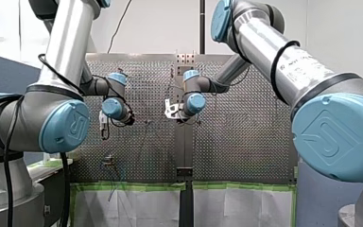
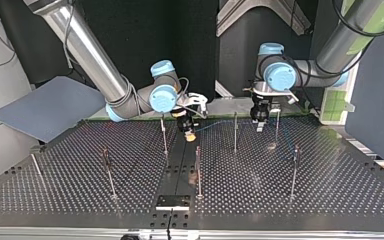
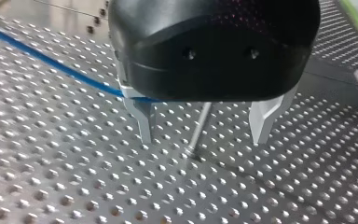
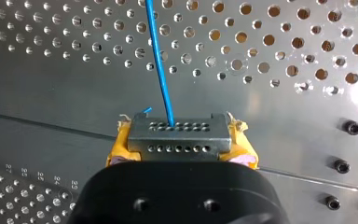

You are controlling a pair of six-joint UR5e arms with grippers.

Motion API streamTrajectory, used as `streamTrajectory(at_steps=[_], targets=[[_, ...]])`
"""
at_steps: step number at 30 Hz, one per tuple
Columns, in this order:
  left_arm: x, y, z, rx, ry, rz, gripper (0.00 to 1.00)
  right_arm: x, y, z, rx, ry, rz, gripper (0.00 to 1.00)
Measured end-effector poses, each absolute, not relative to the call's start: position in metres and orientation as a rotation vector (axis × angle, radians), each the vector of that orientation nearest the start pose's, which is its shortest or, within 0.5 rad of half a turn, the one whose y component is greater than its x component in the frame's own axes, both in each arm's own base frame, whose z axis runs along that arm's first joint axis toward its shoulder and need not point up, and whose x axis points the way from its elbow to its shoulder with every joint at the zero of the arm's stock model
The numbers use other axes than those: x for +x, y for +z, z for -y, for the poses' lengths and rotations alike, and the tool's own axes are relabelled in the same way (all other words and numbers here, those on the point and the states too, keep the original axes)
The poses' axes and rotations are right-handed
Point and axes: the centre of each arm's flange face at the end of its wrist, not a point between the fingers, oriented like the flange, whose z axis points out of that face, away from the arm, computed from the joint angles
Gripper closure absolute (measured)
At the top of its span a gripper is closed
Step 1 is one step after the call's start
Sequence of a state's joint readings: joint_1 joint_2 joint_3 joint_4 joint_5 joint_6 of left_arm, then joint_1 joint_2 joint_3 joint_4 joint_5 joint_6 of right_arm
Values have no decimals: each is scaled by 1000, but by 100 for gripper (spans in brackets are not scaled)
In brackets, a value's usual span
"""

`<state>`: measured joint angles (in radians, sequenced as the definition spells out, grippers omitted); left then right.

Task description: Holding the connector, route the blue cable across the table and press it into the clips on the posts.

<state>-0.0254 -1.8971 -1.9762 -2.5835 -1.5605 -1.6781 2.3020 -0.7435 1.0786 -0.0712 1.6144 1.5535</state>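
My right gripper [image 4: 179, 156] is shut on the grey connector [image 4: 177, 135], its yellow pads [image 4: 116, 151] pressing both sides. The blue cable [image 4: 158, 60] leaves the connector's top and runs away over the perforated table. In the top view my right gripper [image 2: 189, 131] hangs near the table's middle at the far edge, and the cable [image 2: 220, 123] stretches from it toward my left gripper [image 2: 260, 126]. My left gripper [image 3: 204, 135] is open, its metal fingers [image 3: 144, 122] astride a thin post [image 3: 199, 128]. The cable [image 3: 51, 63] passes behind one finger, touching nothing I can see.
Several thin clip posts stand on the perforated table [image 2: 330, 190], among them one [image 2: 235, 131] between the grippers, one [image 2: 164, 134] beside my right gripper and one [image 2: 198, 170] nearer the top-view camera. A dark plate [image 2: 173, 201] lies at the table's near edge.
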Motion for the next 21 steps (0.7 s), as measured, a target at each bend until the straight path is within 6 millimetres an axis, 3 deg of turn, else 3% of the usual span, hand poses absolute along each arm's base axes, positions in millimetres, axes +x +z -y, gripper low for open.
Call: streamTrajectory(at_steps=[6,21], targets=[[485,194,155,-50,-126,-1697,0,598,199,475,1948,1470,891,100],[432,159,179,15,-172,-1758,0,597,199,477,1945,1470,894,100]])
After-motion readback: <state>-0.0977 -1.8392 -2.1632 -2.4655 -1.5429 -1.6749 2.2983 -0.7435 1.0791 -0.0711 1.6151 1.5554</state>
